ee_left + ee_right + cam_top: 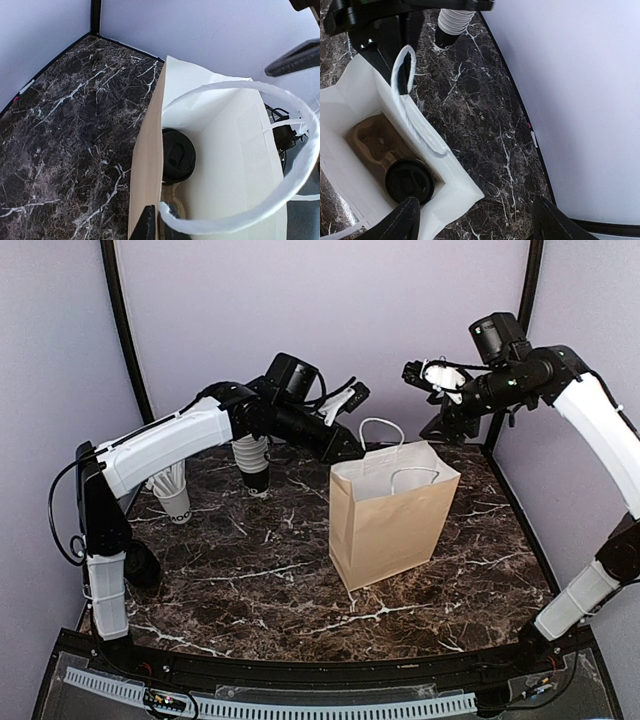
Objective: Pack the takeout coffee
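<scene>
A brown paper bag [385, 515] with white handles stands open in the middle of the table. One takeout coffee cup with a black lid [177, 156] sits inside it on a brown cardboard carrier [372, 141]; the lid also shows in the right wrist view [410, 181]. My left gripper [161, 227] is at the bag's left rim, one finger outside the wall and one inside, shut on the bag's wall [147, 165]. It shows in the top view [347, 447]. My right gripper [424, 375] hangs high above the bag's back right, wide open and empty [475, 225].
A stack of lidless white cups [252, 457] stands at the back left, also in the right wrist view [452, 21]. A white cup of white sticks [174, 493] stands left of it. Purple walls close in the dark marble table [250, 570].
</scene>
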Controlling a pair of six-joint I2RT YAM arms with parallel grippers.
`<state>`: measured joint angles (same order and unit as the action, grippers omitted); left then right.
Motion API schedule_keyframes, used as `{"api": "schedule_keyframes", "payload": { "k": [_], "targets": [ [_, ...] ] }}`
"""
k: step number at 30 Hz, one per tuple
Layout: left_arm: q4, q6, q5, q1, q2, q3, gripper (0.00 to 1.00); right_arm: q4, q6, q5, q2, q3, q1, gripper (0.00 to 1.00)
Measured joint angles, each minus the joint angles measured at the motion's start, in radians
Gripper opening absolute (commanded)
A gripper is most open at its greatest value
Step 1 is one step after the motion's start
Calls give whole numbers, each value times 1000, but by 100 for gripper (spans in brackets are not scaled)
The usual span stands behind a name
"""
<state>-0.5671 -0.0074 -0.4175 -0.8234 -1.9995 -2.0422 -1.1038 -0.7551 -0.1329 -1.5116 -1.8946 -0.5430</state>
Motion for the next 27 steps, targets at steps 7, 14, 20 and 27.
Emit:
{"api": "schedule_keyframes", "payload": {
  "k": [7, 14, 20, 27],
  "targets": [
    [-45, 88, 59, -16, -3, -40, 0, 101, 34, 20, 52, 72, 128, 80],
    [-59, 233, 204, -96, 3, -45, 0, 201, 66, 52, 72, 236, 217, 80],
    [-60, 303, 286, -177, 6, -42, 0, 237, 92, 55, 72, 299, 229, 81],
    [-60, 330, 361, -262, 32, -11, 0, 261, 113, 60, 81, 331, 249, 82]
  ]
}}
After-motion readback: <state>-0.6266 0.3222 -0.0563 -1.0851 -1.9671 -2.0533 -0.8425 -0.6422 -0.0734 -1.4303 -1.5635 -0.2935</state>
